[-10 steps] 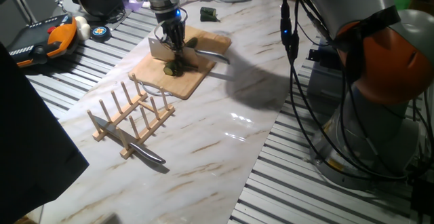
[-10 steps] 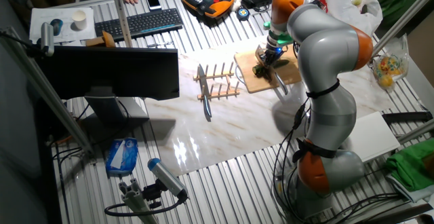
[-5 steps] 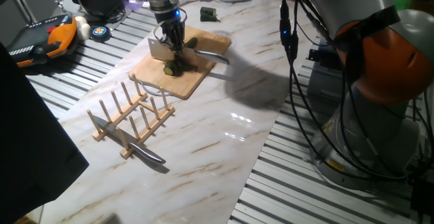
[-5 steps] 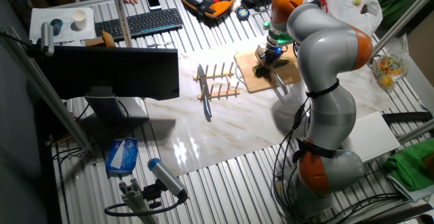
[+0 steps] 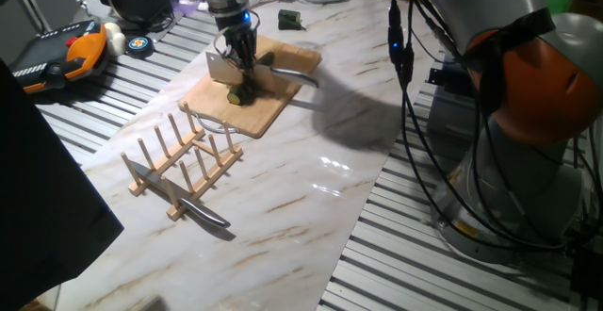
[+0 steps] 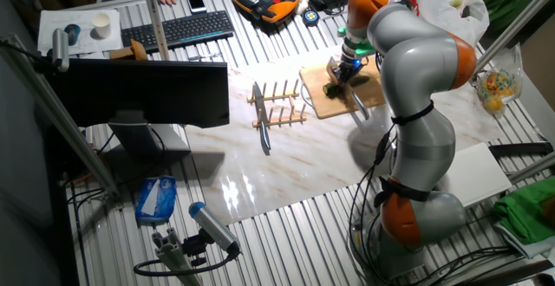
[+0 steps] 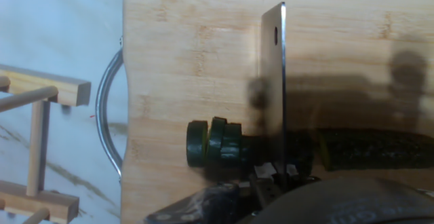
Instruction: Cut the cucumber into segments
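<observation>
My gripper [image 5: 239, 51] is shut on a knife with a flat steel blade [image 7: 274, 88]. The blade stands on edge across the cucumber on the wooden board [image 5: 264, 108]. In the hand view the cucumber [image 7: 369, 149] lies to the right of the blade. Three thin dark green segments [image 7: 214, 143] stand close together just left of it. In one fixed view the segments [image 5: 238, 93] lie below the gripper, and the rest of the cucumber [image 5: 268, 62] runs behind it. The gripper also shows in the other fixed view [image 6: 344, 66]. The fingers themselves are mostly hidden.
A wooden dish rack [image 5: 184, 158] stands in front of the board, with a second knife [image 5: 179, 196] lying through it. A small dark green stub [image 5: 289, 18] lies behind the board. The board's metal handle [image 7: 107, 115] faces the rack. The robot base [image 5: 528, 113] stands at the right.
</observation>
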